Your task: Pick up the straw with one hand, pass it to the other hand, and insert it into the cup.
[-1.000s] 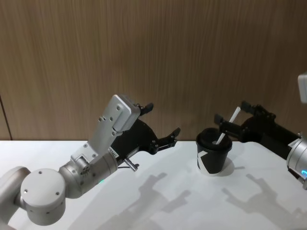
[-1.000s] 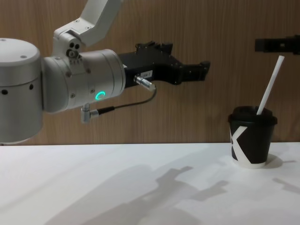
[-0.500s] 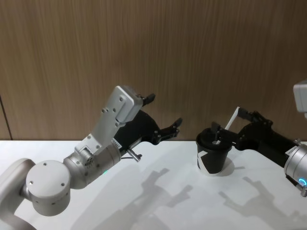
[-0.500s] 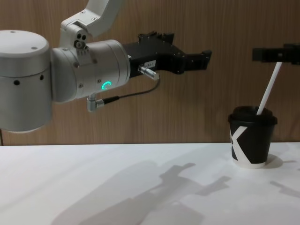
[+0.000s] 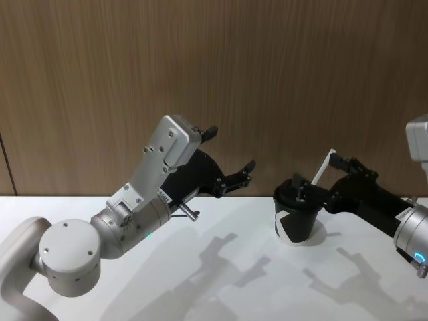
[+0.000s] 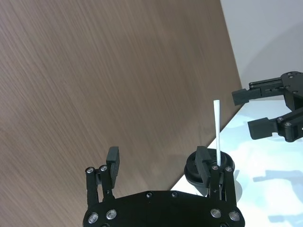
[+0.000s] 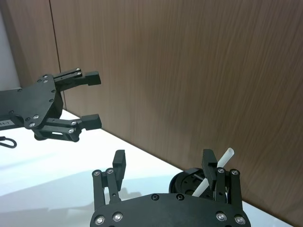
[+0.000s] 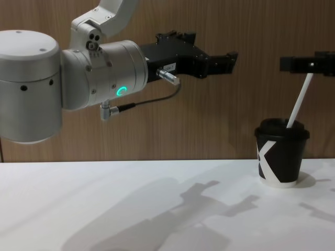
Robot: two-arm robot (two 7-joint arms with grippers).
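Straw [image 8: 299,102] tilted in cup [image 8: 280,154] lid | right gripper [image 5: 322,176] spread beside straw's top, above cup | left gripper [image 5: 231,157] raised mid-air, fingers spread, well left of cup

White straw [image 8: 299,103] leans in lidded black cup [image 8: 280,155].

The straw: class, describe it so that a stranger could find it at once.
Start at the white table before the wood wall. On its right side stands a black cup. The straw is the thin white tube leaning out of the lid, the only white stick among black parts.
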